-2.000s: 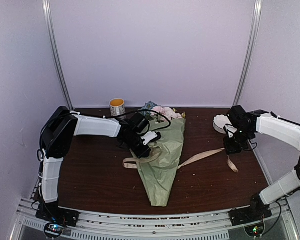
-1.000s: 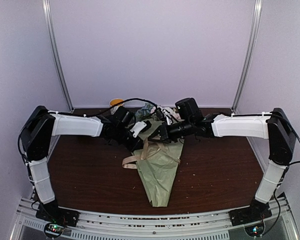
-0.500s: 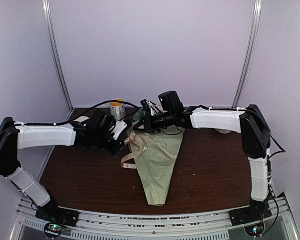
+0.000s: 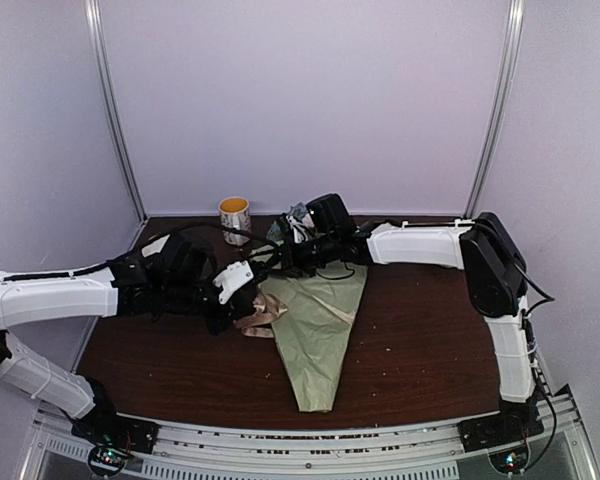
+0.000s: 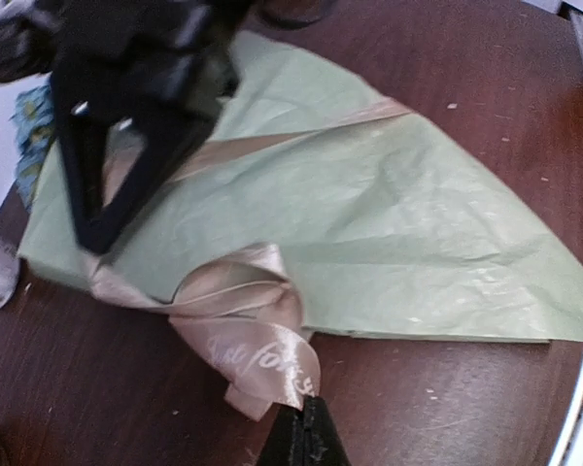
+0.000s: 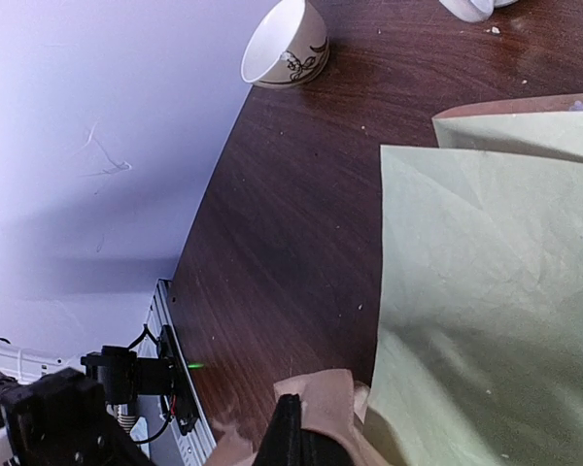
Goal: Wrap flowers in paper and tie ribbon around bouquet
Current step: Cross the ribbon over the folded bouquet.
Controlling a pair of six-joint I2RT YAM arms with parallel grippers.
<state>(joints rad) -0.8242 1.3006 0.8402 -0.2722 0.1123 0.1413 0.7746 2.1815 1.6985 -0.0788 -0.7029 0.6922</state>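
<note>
Beige ribbon [image 5: 257, 330] clenched in left gripper [image 5: 306, 427] and right gripper [image 6: 291, 427]; bouquet [image 4: 315, 320] mid-bench, tip toward near edge.

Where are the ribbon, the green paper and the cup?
ribbon [image 5: 257, 335]: left wrist view, on the crumpled loop with printed lettering.
green paper [image 4: 318, 330]: top view, on the middle of the cone's sage face.
cup [image 4: 234, 217]: top view, on its outer wall.

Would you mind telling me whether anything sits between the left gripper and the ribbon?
Nothing visible does: the left gripper is shut on the ribbon, which bunches at its tips just beside the bouquet.
</note>
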